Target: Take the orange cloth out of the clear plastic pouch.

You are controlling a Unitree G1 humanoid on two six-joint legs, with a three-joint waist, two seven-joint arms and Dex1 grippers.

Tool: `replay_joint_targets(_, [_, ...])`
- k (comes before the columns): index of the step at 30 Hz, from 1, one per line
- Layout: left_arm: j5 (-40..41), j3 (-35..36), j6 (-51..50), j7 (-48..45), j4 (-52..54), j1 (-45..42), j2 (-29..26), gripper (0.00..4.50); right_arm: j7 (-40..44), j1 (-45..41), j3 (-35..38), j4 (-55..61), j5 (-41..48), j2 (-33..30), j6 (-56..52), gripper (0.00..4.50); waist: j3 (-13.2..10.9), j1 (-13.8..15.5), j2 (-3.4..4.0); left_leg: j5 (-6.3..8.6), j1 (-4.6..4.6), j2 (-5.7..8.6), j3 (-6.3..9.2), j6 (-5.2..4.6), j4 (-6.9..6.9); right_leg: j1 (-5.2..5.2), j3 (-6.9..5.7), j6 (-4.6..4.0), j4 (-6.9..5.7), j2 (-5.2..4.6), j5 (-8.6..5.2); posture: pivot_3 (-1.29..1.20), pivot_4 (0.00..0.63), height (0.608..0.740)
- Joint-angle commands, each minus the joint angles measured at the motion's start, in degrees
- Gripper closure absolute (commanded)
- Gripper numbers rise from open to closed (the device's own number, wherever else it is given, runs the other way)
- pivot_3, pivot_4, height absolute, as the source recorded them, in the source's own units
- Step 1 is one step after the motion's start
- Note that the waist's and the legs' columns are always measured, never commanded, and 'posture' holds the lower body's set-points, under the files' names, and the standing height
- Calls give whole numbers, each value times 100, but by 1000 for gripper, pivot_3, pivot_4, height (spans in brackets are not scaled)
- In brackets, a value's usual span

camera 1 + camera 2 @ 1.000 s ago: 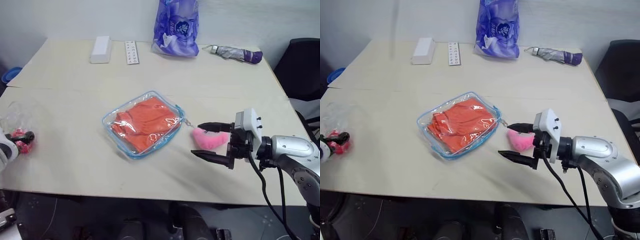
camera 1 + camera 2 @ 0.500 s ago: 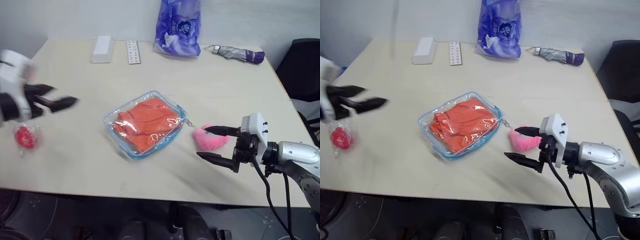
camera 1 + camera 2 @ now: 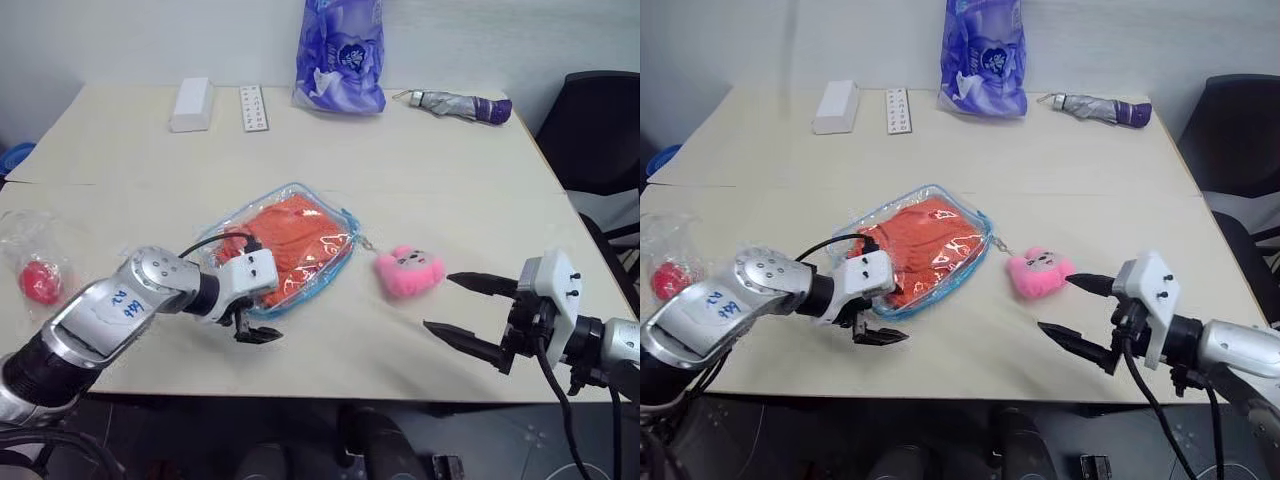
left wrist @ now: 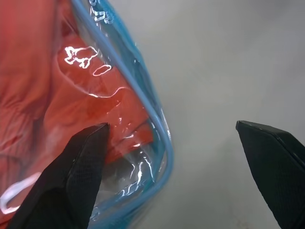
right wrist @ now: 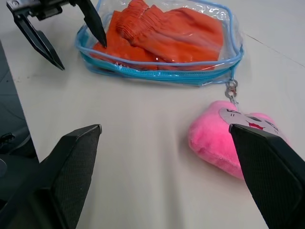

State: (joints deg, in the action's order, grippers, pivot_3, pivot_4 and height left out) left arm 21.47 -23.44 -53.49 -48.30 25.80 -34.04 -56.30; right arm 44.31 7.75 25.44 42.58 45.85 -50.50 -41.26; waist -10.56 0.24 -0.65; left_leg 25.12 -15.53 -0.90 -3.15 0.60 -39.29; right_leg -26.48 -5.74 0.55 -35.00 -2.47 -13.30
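Both head cameras look forward and down over the whole table point(image 3: 420, 170). The left wrist camera sits very close above the clear plastic pouch point(image 4: 155, 119) corner. The right wrist camera looks low across the tabletop, sharing that pouch.

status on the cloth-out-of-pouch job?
Done: nothing; the orange cloth lies inside the clear plastic pouch, zipper apparently shut. In hand: the left gripper, open, straddles the pouch's near corner, one finger over it. The right gripper, open and empty, hovers short of the pink plush charm. Left: open the pouch, pull the cloth out.
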Motion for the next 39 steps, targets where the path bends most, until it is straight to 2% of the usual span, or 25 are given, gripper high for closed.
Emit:
replay_joint_targets(1, [-379,-171,139,52,-103,-77,229,202,-164,91,281,269,168,50,2,0,0,29,0,0,-1,0,1,-1,0,0,-1,0,1,0,0,0,150,740])
replay_joint_targets(5, [-788,-261,406,104,-255,24,397,1141,-196,214,376,302,209,12,24,0,0,75,0,0,0,1,0,-4,0,0,0,0,1,0,0,0,150,740])
replay_joint_targets(12, [-1277,-183,851,13,-382,233,341,3223,-160,174,318,183,170,-20,74,0,0,104,-1,3,0,0,-2,-10,0,0,0,1,2,-1,1,0,150,740])
replay_joint_targets(15, [-1495,-70,1577,-222,-643,328,148,4130,-117,152,223,142,136,-9,111,0,0,104,-1,3,2,0,-2,-11,0,1,0,1,1,-2,1,0,150,740])
replay_joint_targets(16, [-1619,-27,2100,-315,-851,335,99,4397,-92,147,185,126,129,-7,120,0,1,104,-1,3,2,-1,-2,-11,0,1,0,1,1,-1,1,0,150,740])
replay_joint_targets(18, [-1827,31,2961,-474,-1204,331,48,4483,-50,147,136,108,115,-7,135,0,0,106,-1,3,3,-1,-2,-12,0,1,0,1,1,-1,1,0,150,740])
replay_joint_targets(21, [-2260,67,5082,-762,-2373,66,-11,4483,89,177,39,88,110,-33,147,0,0,114,-1,6,2,-1,-2,-16,0,1,-2,1,3,-2,1,0,150,740])
replay_joint_targets(23, [-2509,102,6215,-752,-3469,-345,174,4483,191,227,6,87,116,-47,152,0,0,124,-1,6,1,-2,-2,-17,0,0,-5,1,2,-3,1,0,150,740])
replay_joint_targets(26, [-2685,4,8518,-1016,-5245,-1104,570,4483,365,356,-10,96,100,-70,178,0,1,132,-2,6,-4,2,-2,-24,0,0,-11,2,4,-5,1,0,150,740])
replay_joint_targets(28, [-2731,-74,9503,-1310,-6187,-1517,820,4483,441,434,-20,94,58,-73,206,0,1,132,-2,10,-10,3,-4,-33,0,-1,-19,8,-5,-5,5,0,150,740])
replay_joint_targets(30, [-2954,-135,10138,-1378,-7088,-1951,1073,4483,486,498,-28,89,-1,-70,254,0,1,132,-2,12,-22,6,-21,-42,-1,-3,-31,13,0,-6,8,0,150,740])
replay_joint_targets(33, [-2863,-49,10748,-1665,-8000,-2357,1432,4483,484,541,6,81,-48,-43,281,0,1,131,-2,18,-63,21,-37,-55,-42,-14,-53,20,4,-2,13,0,150,740])
replay_joint_targets(39, [-2689,145,11600,-2060,-8717,-2671,1733,4483,521,652,41,94,-115,-31,334,0,1,125,-3,28,-69,19,-37,-69,-73,-7,-50,36,2,-9,22,0,150,740])
